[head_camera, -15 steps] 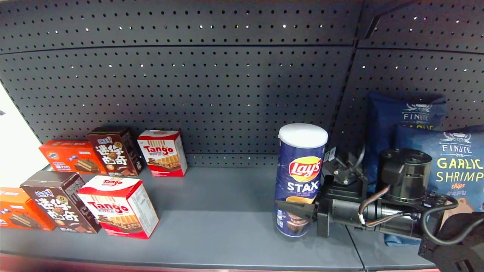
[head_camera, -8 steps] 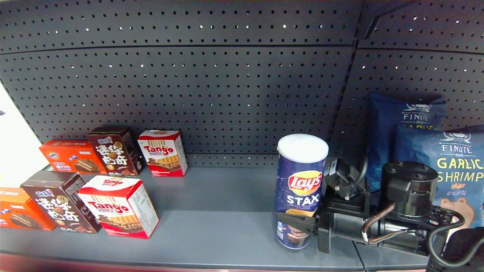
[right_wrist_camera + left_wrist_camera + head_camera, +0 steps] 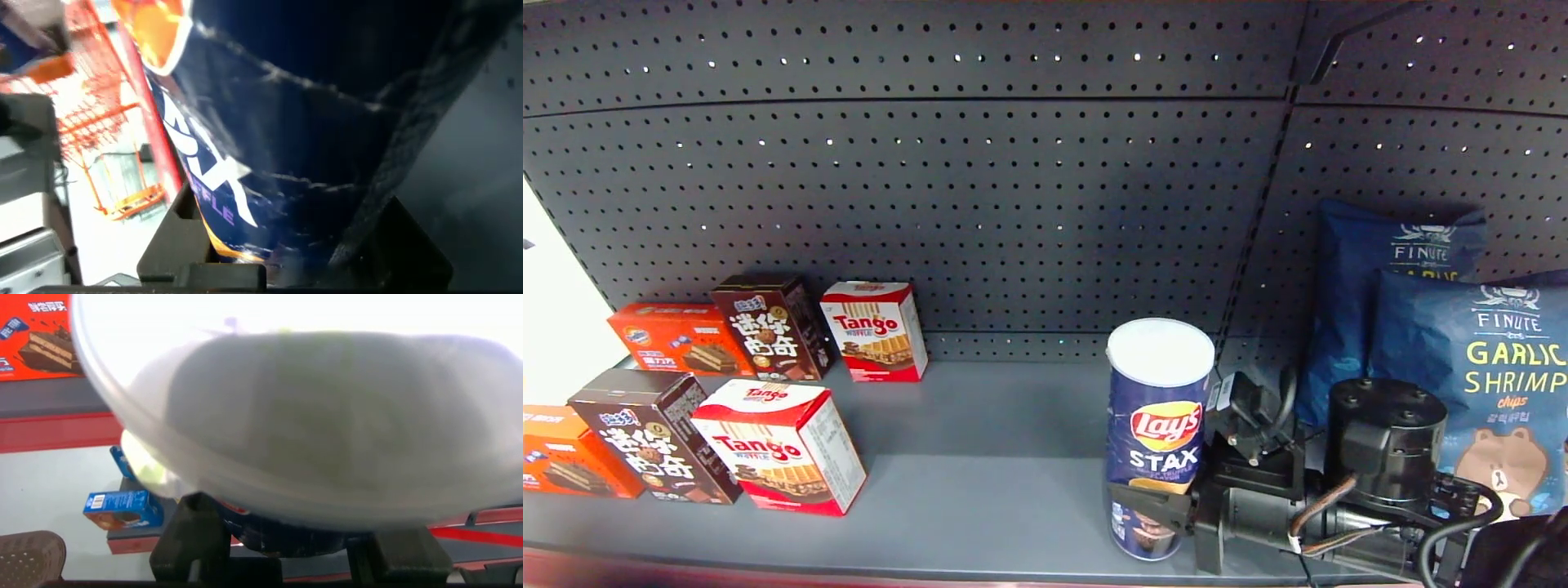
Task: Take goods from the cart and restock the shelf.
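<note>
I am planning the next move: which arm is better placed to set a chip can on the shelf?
Right: its jaws hold the chip can upright at the shelf's front.

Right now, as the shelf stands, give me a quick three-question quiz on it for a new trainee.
1. Multiple choice: what is the right hand holding? A) a wafer box B) the chip can C) a blue chip bag
2. True or false: the left hand is empty.
3. How many snack boxes stand on the left part of the shelf?

Key
1. B. The hand is closed on the can's lower part.
2. False. It grips a lidded can.
3. Six, in two rows of three.
</note>
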